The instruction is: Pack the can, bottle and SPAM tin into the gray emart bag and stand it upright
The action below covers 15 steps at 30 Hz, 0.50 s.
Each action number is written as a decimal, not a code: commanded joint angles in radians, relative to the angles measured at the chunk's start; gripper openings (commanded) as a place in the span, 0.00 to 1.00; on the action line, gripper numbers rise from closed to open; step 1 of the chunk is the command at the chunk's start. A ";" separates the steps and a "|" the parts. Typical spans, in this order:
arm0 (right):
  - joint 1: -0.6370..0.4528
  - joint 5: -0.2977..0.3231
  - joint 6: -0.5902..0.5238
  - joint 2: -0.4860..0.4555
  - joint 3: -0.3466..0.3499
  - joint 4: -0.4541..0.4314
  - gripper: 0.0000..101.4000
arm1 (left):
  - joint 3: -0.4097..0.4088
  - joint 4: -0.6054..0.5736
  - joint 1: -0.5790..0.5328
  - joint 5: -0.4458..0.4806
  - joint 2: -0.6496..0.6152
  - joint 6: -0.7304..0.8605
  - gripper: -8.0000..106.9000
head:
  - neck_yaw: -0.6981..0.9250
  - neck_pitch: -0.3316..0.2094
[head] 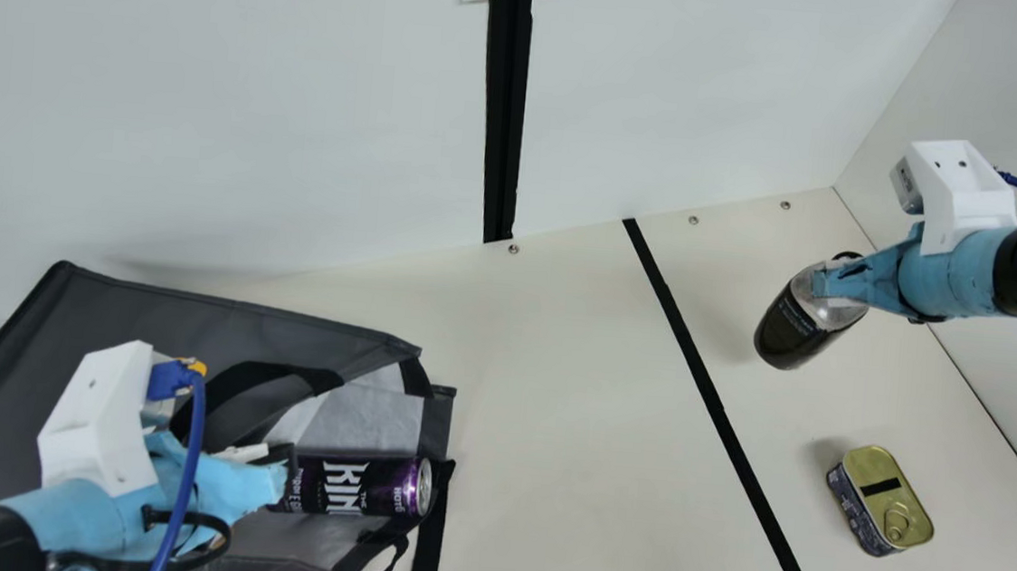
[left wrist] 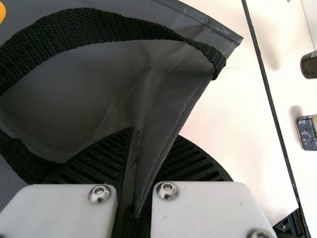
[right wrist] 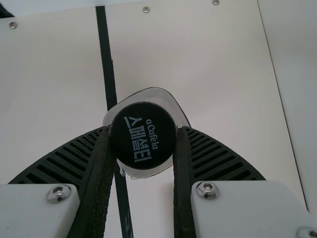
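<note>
We see the bottle [head: 795, 331] on the right side, its cap up; in the main view its long axis slants from cap at far right to base at near left. The right gripper [head: 826, 283] is pinching it near the cap. The SPAM tin [head: 898, 498] lies flat, nearer to us, pull ring on top. The can [head: 361, 485] lies sideways at the gray emart bag [head: 198, 311], its top end pointing right. The left gripper [head: 277, 478] is closed on the bag's fabric edge. Between bag and bottle we have wide tabletop [head: 573, 390], crossed by a black strip [head: 709, 383]; a side wall [head: 967, 113] borders the right.
</note>
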 commanded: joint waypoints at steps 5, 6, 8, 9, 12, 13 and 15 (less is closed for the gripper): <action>-0.009 0.047 -0.115 -0.043 0.010 0.036 0.00 | 0.000 0.000 0.000 0.000 0.000 0.000 0.00 | -0.002 -0.023; -0.011 0.056 -0.132 -0.051 0.012 0.043 0.00 | 0.000 0.000 0.000 0.000 0.000 0.000 0.00 | -0.002 -0.023; -0.014 0.076 -0.164 -0.067 0.015 0.056 0.00 | 0.000 0.000 0.000 0.000 0.000 0.000 0.00 | -0.002 -0.023; -0.016 0.086 -0.181 -0.075 0.016 0.062 0.00 | 0.000 0.000 0.000 0.000 0.000 0.000 0.00 | -0.002 -0.023; -0.021 0.115 -0.227 -0.098 0.018 0.078 0.00 | 0.000 0.000 0.000 0.000 0.000 0.000 0.00 | -0.002 -0.023; -0.023 0.125 -0.241 -0.105 0.018 0.083 0.00 | 0.000 0.000 0.000 0.000 0.000 0.000 0.00 | -0.002 -0.023; -0.026 0.144 -0.271 -0.118 0.017 0.091 0.00 | 0.000 0.000 0.000 0.000 0.000 0.000 0.00 | -0.002 -0.023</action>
